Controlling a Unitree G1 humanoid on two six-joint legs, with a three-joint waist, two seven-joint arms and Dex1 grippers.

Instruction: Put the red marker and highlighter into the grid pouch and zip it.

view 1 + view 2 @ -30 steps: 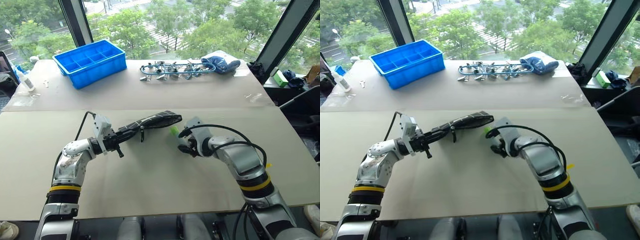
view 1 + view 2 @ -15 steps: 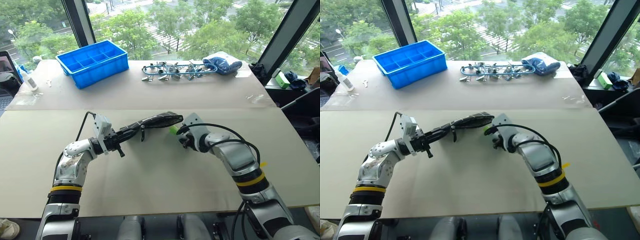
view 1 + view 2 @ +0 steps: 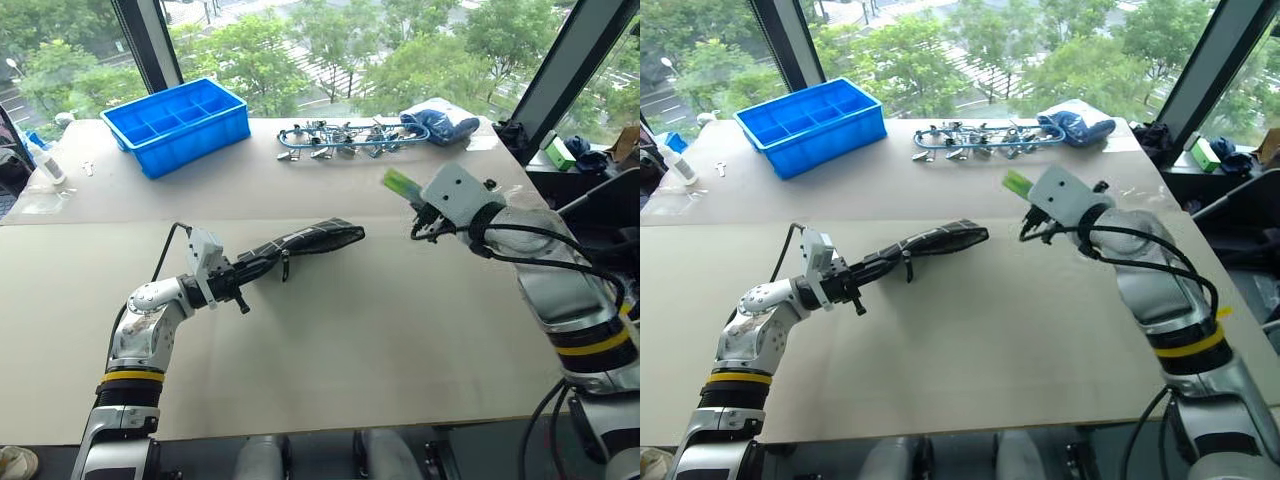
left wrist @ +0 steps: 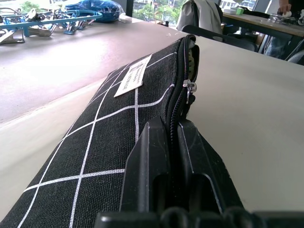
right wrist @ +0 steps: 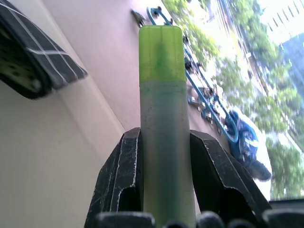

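The grid pouch [image 3: 310, 240], black with white lines, is held just above the table, and my left gripper [image 3: 240, 277] is shut on its near end along the zipper [image 4: 183, 102]. The pouch's far end gapes open [image 5: 26, 80]. My right gripper [image 3: 418, 208] hangs in the air to the right of that open end, shut on the highlighter [image 3: 400, 184]. In the right wrist view the pale green barrel [image 5: 161, 123] stands between the two fingers, and the bright green cap sticks out past the tips. The red marker is out of view.
At the back of the table stand a blue compartment bin [image 3: 180, 122], a row of blue and metal clips [image 3: 335, 138] and a blue bundle [image 3: 440, 125]. A white bottle [image 3: 45, 160] is at the far left edge.
My right gripper closed on the highlighter beside the pouch mouth, then lifted it up and to the right while rolling its wrist. The left gripper and the pouch stayed still.
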